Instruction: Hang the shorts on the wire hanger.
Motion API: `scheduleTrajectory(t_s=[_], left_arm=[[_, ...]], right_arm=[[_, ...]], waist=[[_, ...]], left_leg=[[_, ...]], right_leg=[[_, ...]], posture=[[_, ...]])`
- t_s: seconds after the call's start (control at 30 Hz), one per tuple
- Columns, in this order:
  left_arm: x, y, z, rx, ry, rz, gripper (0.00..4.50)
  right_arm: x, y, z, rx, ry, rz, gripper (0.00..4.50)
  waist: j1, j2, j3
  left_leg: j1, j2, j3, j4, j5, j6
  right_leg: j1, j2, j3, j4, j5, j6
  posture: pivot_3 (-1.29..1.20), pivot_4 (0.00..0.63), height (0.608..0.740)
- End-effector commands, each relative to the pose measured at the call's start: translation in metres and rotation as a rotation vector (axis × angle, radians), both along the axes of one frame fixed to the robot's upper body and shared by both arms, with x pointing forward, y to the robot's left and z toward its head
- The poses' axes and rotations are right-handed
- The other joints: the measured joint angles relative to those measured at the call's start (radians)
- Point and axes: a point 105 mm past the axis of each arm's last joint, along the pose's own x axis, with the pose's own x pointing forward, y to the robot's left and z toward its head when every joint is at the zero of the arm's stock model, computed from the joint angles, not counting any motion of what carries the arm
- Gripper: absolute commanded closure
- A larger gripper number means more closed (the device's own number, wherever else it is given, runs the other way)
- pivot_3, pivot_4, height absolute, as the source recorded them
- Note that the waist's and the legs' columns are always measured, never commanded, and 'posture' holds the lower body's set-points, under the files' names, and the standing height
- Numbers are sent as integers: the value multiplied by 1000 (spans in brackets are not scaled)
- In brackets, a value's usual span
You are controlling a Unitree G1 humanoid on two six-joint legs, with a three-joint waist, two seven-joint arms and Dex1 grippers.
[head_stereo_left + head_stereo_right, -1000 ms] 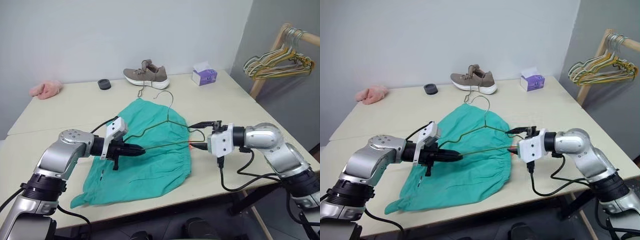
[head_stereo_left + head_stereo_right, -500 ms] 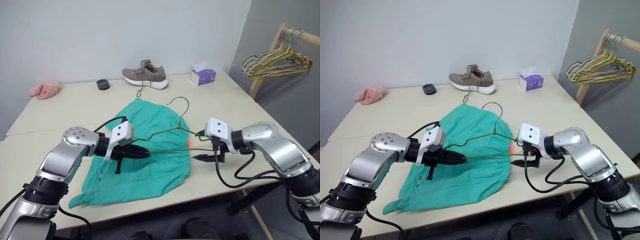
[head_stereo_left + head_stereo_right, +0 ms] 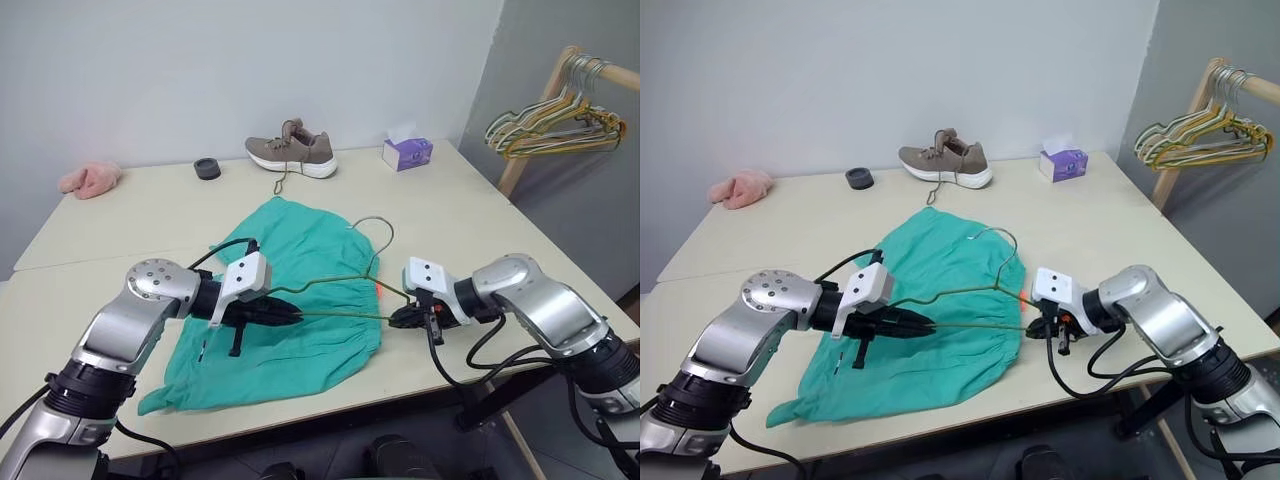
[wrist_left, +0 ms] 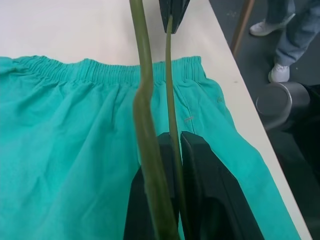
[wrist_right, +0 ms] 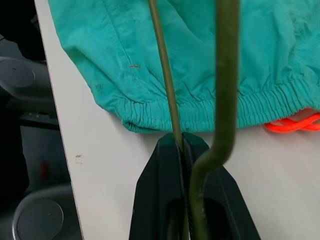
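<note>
I see my left gripper (image 3: 290, 314) clamped on one end of the wire hanger (image 3: 340, 283), my right gripper (image 3: 400, 318) pinching the other end. Hanger rides just above the shorts (image 3: 300, 290), hook pointing away. Shorts lie flat on the worktop (image 3: 150, 215), waistband toward my right gripper.

Head stereo pair looking down over the table (image 3: 450, 200), wrist cameras close above the shorts (image 4: 75, 150), both sharing the wire hanger (image 5: 226, 75)
</note>
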Motion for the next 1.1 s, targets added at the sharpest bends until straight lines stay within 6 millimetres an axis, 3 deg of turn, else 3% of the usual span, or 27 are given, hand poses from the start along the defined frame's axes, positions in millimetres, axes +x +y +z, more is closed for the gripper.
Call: scheduleTrajectory(t_s=[0.03, 0.07, 0.2, 0.37, 0.5, 0.67, 0.77, 0.9, 1.1], left_arm=[[6, -2, 13, -95, -12, 37, 4500], [10, -1, 14, -109, -15, 55, 4500], [12, 10, 7, -78, -3, 85, 3313], [35, 20, 15, -137, -98, 216, 1776], [50, 35, 31, -212, -141, 347, 1776], [57, 62, 24, -217, -159, 498, 1776], [51, 67, 12, -198, -122, 517, 1178], [47, 69, 0, -174, -123, 528, 22], [40, 68, -15, -111, -132, 487, 22]], right_arm=[[-2, 2, 8, 29, -11, 4, 4461], [-3, 1, 8, 30, -9, -1, 4461], [-5, -7, 9, 36, -2, -11, 4500], [-9, -19, 10, 37, 14, -39, 4500], [-15, -32, 8, 60, 70, -114, 4500], [-27, -60, -4, 117, 194, -310, 4500], [-29, -81, -11, 134, 241, -450, 4500], [-28, -106, -21, 129, 276, -608, 4500], [-22, -116, -33, 77, 313, -714, 4500]], waist=[[0, 0, 0], [0, 0, 0], [-1, 0, 0], [0, 0, 0], [0, 0, 0], [0, -1, 0], [-1, -1, 0], [0, -1, 0], [-2, -1, -1]], left_leg=[[0, 0, 0, 0, 0, 0], [0, 0, 0, 0, 0, 0], [0, 0, -1, 0, 0, 0], [0, 0, 0, 0, 0, 0], [0, 0, -1, 0, 0, 0], [0, 0, -1, 0, 0, 0], [0, 0, 0, 0, 0, 0], [0, 0, 1, 0, 0, 0], [0, 0, 2, 0, 0, 0]], right_leg=[[0, 0, 0, 0, 0, 0], [0, 0, 0, 0, 0, 0], [0, 0, 0, 0, 0, 0], [0, 0, 0, 0, 0, 0], [0, 0, -1, 0, 0, 0], [0, 0, -1, 0, 0, 0], [0, 0, 0, 0, 0, 0], [0, 0, 0, 0, 0, 1], [0, 0, 1, 0, 0, 1]], posture=[[-217, 0, 740], [-217, 0, 740], [-221, 0, 740], [-224, 0, 740], [-227, 0, 740], [-228, 0, 740], [-233, 0, 740], [-246, 0, 740], [-247, 0, 740]])
